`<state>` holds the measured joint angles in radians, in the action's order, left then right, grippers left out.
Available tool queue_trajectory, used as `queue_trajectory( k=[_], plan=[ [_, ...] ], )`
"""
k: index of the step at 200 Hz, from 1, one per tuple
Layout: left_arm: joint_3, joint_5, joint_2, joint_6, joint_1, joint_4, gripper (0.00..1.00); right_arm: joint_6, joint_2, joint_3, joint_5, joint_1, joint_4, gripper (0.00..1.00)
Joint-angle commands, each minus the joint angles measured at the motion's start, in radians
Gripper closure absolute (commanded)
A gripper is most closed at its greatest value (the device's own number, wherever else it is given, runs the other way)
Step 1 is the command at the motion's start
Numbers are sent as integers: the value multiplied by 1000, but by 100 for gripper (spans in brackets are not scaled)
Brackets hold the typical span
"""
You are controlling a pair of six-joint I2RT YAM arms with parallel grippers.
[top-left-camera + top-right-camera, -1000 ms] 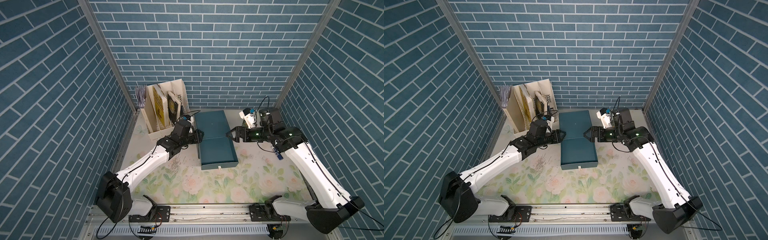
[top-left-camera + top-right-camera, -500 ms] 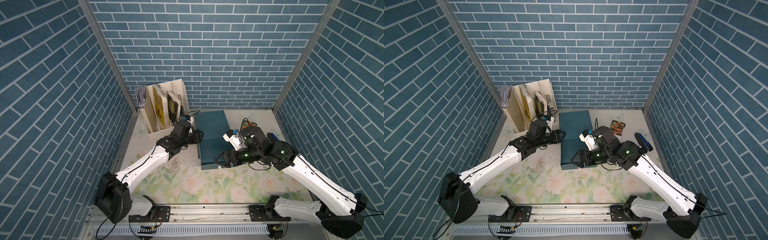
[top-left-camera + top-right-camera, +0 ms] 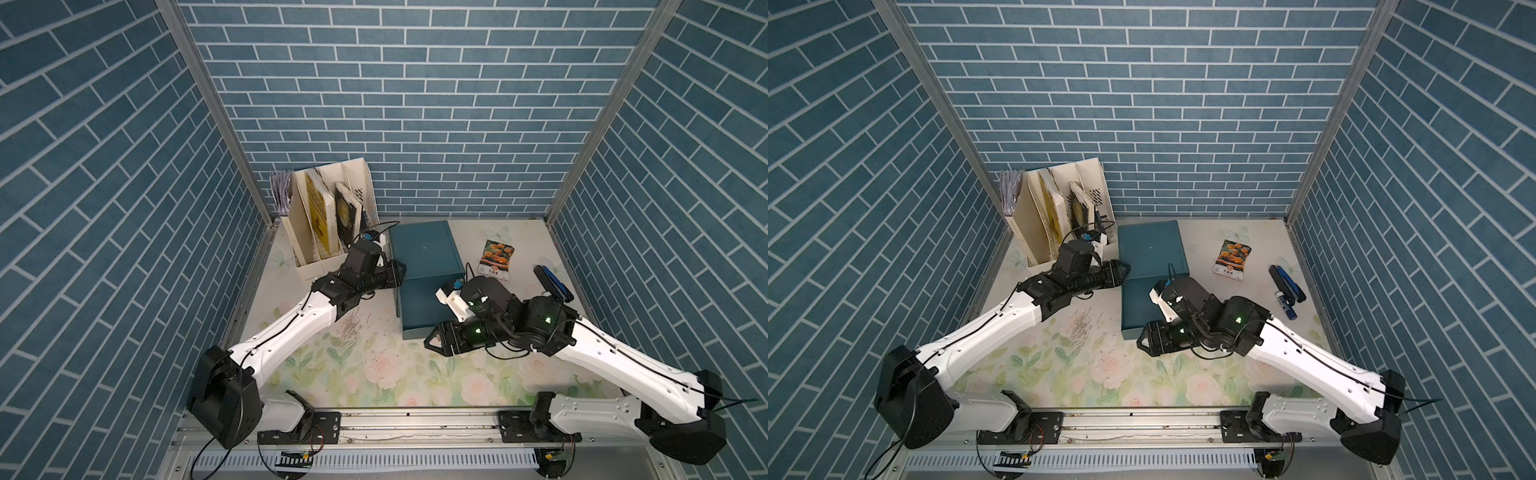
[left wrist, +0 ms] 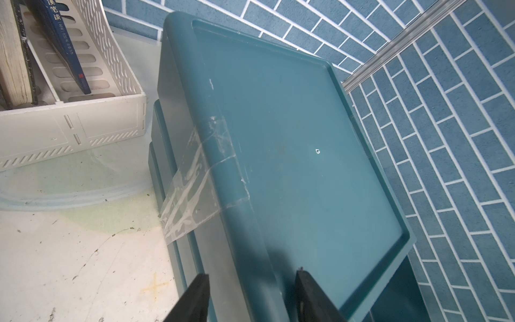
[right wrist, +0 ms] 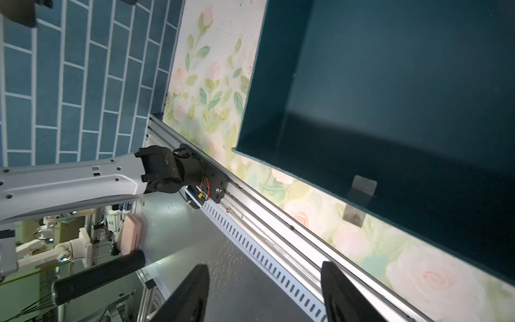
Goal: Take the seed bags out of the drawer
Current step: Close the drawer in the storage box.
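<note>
Blue brick walls (image 3: pixel 415 104) | floral mat (image 3: pixel 374 374) | left tool (image 3: pixel 398 272) clamped on teal drawer unit (image 3: pixel 424 249) | right tool (image 3: pixel 431 343) apart, empty

Orange marigold seed bag (image 3: pixel 496 259) lies flat near the teal drawer unit (image 3: pixel 424 249).

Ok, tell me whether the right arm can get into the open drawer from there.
Probably yes. The right gripper hangs at the front of the drawer, jaws apart, with nothing between it and the open top. The left gripper is shut on the cabinet, out of the way.
</note>
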<state>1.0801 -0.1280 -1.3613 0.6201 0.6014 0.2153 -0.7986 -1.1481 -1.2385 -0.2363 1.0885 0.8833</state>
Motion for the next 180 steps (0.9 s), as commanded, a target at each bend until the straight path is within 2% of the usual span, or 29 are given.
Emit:
queue_trajectory(
  k=[1, 63, 180],
  plan=[
    [-14, 17, 7, -13, -9, 78, 47, -42, -22, -5, 105, 20, 19, 33],
    [-13, 18, 4, -12, -13, 80, 47, -62, -63, -29, 225, 30, 74, 38],
    [-9, 7, 7, -10, -17, 87, 47, -42, -101, -50, 350, 31, -39, 41]
  ],
)
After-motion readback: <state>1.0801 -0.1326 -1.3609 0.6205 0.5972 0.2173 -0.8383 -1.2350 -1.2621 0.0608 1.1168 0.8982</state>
